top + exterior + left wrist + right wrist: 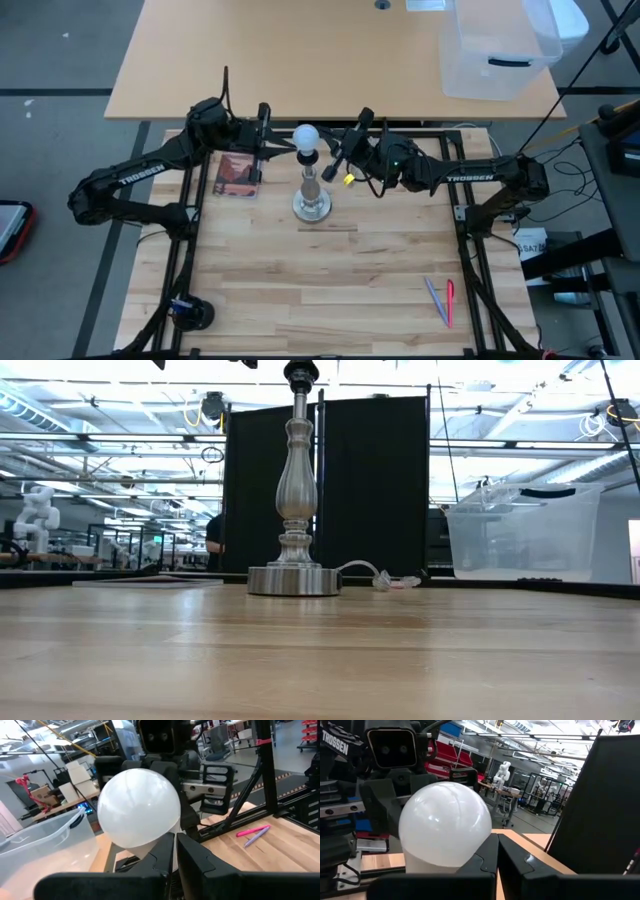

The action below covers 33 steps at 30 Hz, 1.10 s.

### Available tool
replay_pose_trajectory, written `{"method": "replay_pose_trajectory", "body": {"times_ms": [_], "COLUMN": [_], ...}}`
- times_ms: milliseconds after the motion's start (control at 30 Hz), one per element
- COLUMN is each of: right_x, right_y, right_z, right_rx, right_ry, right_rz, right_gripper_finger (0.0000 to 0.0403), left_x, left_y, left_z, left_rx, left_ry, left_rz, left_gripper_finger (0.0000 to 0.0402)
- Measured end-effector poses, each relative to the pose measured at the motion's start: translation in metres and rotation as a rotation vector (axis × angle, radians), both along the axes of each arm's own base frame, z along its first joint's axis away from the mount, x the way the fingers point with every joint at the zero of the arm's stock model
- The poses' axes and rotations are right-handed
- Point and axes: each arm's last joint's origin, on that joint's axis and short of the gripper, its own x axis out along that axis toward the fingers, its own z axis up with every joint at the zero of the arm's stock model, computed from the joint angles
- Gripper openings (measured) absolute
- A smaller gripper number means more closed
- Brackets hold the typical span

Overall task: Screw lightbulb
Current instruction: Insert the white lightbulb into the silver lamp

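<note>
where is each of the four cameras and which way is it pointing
High view: overhead, facing straight down on the table, both arms, the lightbulb.
Low view: tabletop height, facing the lamp stand; no arm clearly seen.
Left wrist view: past the left gripper toward the lightbulb, right arm behind.
Right wrist view: past the right gripper, left arm behind.
Both wrist views share the lightbulb.

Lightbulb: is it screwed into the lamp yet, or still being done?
Done: the lightbulb sits atop the lamp stand. In hand: the left gripper and right gripper flank it; their fingers look nearly closed beneath it. Left: whether it is fully tight can't be seen; then letting go.
</note>
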Motion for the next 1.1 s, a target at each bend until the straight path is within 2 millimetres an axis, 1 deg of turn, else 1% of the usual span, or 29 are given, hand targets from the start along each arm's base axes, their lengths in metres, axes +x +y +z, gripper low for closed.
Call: {"method": "replay_pose_trajectory", "body": {"times_ms": [300,467,533,600,633,733,900,1100], "right_x": [0.001,0.002,0.004,0.008,0.007,0.003,0.004,0.001], "right_y": [0.011,0.018,0.022,0.025,0.026,0.027,0.026,0.024], "right_z": [-0.002,-0.005,-0.011,-0.021,-0.021,-0.012,-0.02,-0.022], "right_rx": [0.023,0.042,0.05,0.053,0.053,0.061,0.072,0.075], "right_ry": [0.01,0.036,0.069,0.125,0.13,0.083,0.138,0.16], "right_rz": [0.004,0.048,0.093,0.101,0.1,0.064,-0.003,-0.107], "right_gripper_finger": [0.0,0.0,0.0,0.0,0.0,0.0,0.0,0.0], "left_x": [0.001,-0.002,-0.003,-0.003,-0.004,-0.005,-0.007,-0.021], "left_y": [0.002,0.008,0.013,0.015,0.016,0.018,0.018,0.007], "left_z": [-0.003,-0.005,-0.004,-0.006,-0.006,-0.006,-0.008,0.005], "left_rx": [-0.009,-0.014,-0.012,-0.026,-0.026,-0.04,-0.058,-0.036], "left_ry": [0.027,0.038,0.028,0.047,0.043,0.048,0.071,0.032], "left_rz": [0.025,0.086,0.134,0.157,0.167,0.181,0.181,0.158], "left_gripper_finger": [0.0029,0.0029,0.0029,0.0029,0.0029,0.0029,0.0029,0.0029]}}
